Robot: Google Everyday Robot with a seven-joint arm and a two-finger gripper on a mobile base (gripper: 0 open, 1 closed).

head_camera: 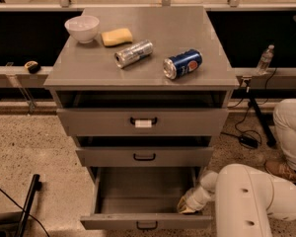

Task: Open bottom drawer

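The bottom drawer (147,222) of the grey cabinet stands pulled far out, its grey interior (143,191) bare, with a small black loop handle (146,226) on its front. My gripper (187,205) reaches down inside the drawer at its right front corner, close behind the front panel. My white arm (251,201) fills the lower right. The middle drawer (144,157) and the labelled top drawer (143,122) stand slightly pulled out.
On the cabinet top lie a white bowl (82,28), a yellow sponge (117,36), a silver can (133,53) and a blue can (182,63), both on their sides. A person's leg (290,127) is at right. A black pole (27,206) stands at lower left.
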